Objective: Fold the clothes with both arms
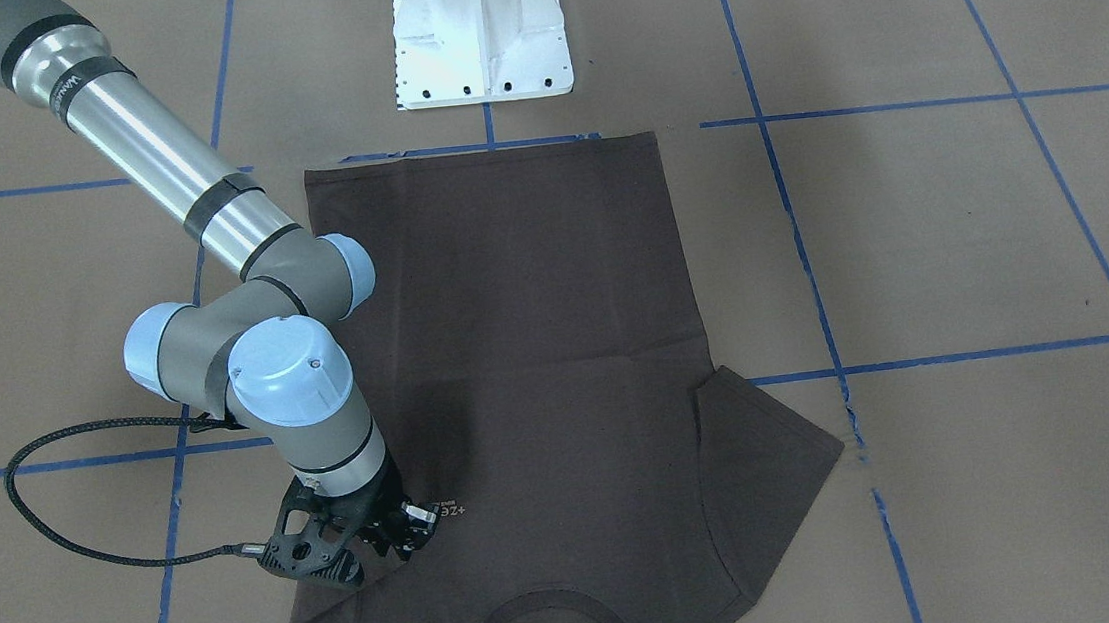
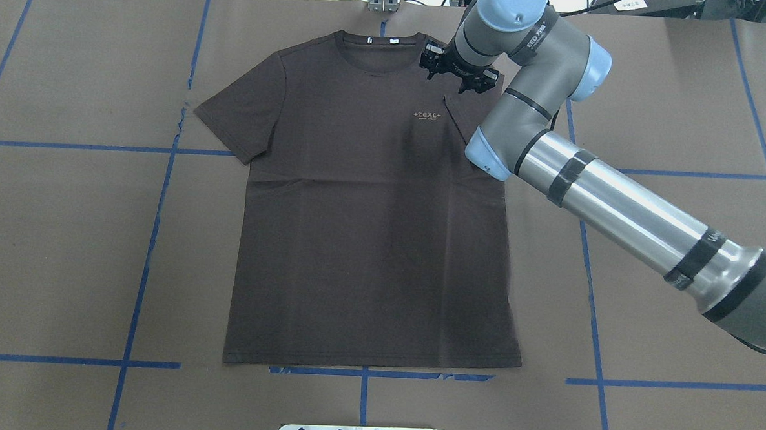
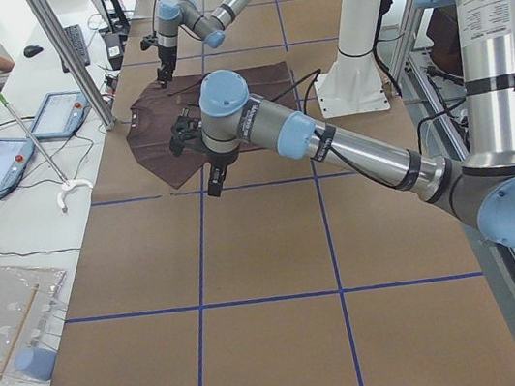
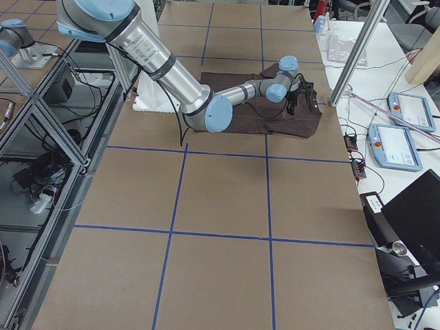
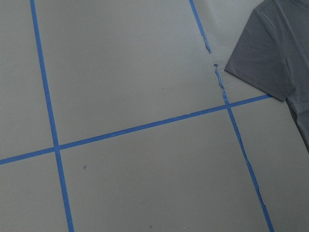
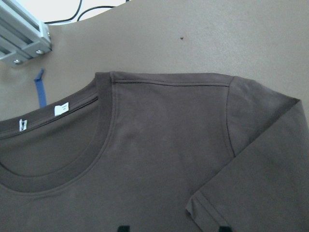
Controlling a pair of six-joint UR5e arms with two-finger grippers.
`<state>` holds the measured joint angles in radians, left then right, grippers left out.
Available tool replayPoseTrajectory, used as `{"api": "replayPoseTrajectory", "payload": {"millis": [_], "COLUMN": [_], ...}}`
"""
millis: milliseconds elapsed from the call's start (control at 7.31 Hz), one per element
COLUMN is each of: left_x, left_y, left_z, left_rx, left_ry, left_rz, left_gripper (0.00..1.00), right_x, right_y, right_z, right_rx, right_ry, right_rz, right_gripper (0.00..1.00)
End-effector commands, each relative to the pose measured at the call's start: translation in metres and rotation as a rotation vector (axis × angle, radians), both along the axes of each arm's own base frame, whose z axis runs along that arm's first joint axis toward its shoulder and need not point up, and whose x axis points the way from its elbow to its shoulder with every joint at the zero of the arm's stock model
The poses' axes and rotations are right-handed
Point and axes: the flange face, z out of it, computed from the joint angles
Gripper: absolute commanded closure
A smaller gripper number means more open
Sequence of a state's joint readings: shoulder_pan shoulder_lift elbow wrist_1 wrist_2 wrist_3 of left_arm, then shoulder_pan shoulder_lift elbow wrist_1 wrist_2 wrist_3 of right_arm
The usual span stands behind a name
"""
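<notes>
Brown paper covers my table (image 2: 676, 318), crossed by blue tape lines (image 2: 156, 231). The dark grey-brown short-sleeved T-shirt (image 2: 369, 227) lies flat on it, chest up. Its ribbed round collar (image 2: 380, 50) is at the end away from my white bolted pedestal (image 1: 480, 32).

My right tool (image 2: 457, 73) hangs just over the shirt's right shoulder, fingers spread, pinching nothing that I can see. Under it the right sleeve (image 6: 251, 159) lies turned in over the chest, its hem near the small pale chest lettering (image 2: 428, 115). My left tool (image 3: 207, 173) hovers over bare paper beside the left sleeve (image 2: 238, 115), which is spread out flat. Only the side view shows that tool, so I cannot tell whether it is spread or pressed together.

I judge the step in hand to be folding the sleeves, with the right one laid and the left one not yet done. To do it well, I would lift my right tool straight up so it does not drag the cloth. Then I would bring my left tool down on the left sleeve's hem and pinch both layers. I would carry the sleeve low across the chest, with the crease in line with the side seam.

By count:
- one T-shirt, with one collar and one line of lettering
- two sleeves
- two white neck tags (image 6: 60, 109)
- two arms and two tools
- one pedestal
</notes>
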<state>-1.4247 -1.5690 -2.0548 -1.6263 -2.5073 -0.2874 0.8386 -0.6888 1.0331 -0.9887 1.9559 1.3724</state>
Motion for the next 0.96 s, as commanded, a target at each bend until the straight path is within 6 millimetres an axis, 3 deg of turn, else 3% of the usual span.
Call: {"api": "replayPoseTrajectory", "payload": {"millis": [0, 137, 274, 410, 547, 684, 821], "left_x": [0.103, 0.154, 0.212, 0.270, 0.296, 0.315, 0.329], "left_y": [-0.040, -0.055, -0.064, -0.079, -0.110, -0.138, -0.157], "left_z": [-0.051, -0.071, -0.090, -0.090, -0.071, -0.045, -0.029], "left_rx": [-0.161, -0.204, -0.213, -0.210, -0.199, -0.191, -0.224], "left_ry": [0.082, 0.101, 0.069, 0.070, 0.058, 0.048, 0.015], "left_rz": [0.017, 0.029, -0.027, -0.020, -0.059, -0.087, -0.114], "left_gripper": [0.00, 0.00, 0.00, 0.00, 0.03, 0.09, 0.24], "right_x": [0.094, 0.134, 0.148, 0.166, 0.191, 0.220, 0.227], "right_y": [0.066, 0.082, 0.097, 0.107, 0.134, 0.152, 0.164], "right_z": [0.020, 0.029, 0.048, 0.061, 0.088, 0.094, 0.095], "right_rx": [0.000, -0.028, -0.048, -0.057, -0.072, -0.076, -0.071], "right_ry": [-0.148, -0.201, -0.214, -0.212, -0.209, -0.226, -0.226], "right_rz": [-0.103, -0.153, -0.180, -0.175, -0.183, -0.183, -0.181], "right_gripper": [0.00, 0.00, 0.00, 0.00, 0.00, 0.00, 0.00]}}
